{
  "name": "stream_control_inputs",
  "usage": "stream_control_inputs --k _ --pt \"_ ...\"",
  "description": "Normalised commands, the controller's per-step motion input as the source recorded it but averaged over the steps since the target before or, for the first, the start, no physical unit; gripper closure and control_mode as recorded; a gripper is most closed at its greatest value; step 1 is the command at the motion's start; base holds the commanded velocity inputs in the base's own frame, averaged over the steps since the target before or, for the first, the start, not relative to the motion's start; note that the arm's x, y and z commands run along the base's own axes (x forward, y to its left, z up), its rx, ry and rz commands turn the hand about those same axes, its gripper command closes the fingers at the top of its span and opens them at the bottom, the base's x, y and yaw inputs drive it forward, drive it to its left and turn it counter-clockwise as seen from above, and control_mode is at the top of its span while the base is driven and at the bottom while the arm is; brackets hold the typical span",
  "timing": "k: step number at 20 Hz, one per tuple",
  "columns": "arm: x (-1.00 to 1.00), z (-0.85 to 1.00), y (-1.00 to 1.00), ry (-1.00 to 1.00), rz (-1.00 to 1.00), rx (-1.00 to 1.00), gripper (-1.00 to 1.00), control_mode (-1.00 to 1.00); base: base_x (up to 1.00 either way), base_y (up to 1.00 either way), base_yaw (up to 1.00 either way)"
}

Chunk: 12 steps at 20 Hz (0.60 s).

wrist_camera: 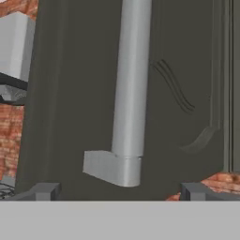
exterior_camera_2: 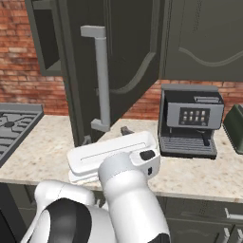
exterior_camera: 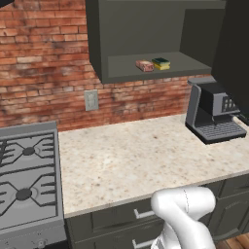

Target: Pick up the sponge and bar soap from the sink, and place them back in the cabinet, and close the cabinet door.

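Note:
The cabinet (exterior_camera: 141, 29) hangs open above the counter. On its shelf lie the orange-brown bar soap (exterior_camera: 144, 65) and, just to its right, the yellow and green sponge (exterior_camera: 161, 63). The cabinet door (exterior_camera_2: 133, 47) stands swung out, with its long silver handle (exterior_camera_2: 101, 78) facing me. My gripper (exterior_camera_2: 107, 135) is open just below the handle's lower end and close to the door. In the hand view the handle (wrist_camera: 129, 93) runs up between my fingertips (wrist_camera: 44, 191), nothing held by the gripper (wrist_camera: 119, 192). The sink is out of view.
A coffee machine (exterior_camera_2: 190, 118) stands on the speckled counter (exterior_camera: 136, 155) right of the door, and a toaster (exterior_camera_2: 235, 126) sits at the far right. A gas stove (exterior_camera: 26, 175) lies to the left. Drawers (exterior_camera: 121, 214) run below the counter edge.

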Motion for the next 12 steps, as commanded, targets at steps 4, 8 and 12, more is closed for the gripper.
stream_control_inputs --k 4,8,12 --pt "0.0 0.0 0.53 0.0 0.02 0.0 -1.0 -1.0 0.0 0.0 0.0" --pt "0.01 0.0 0.56 0.0 0.02 0.0 -1.0 -1.0 0.0 0.0 0.0" --pt "0.04 0.0 0.59 0.0 0.02 0.0 -1.0 -1.0 0.0 0.0 0.0"
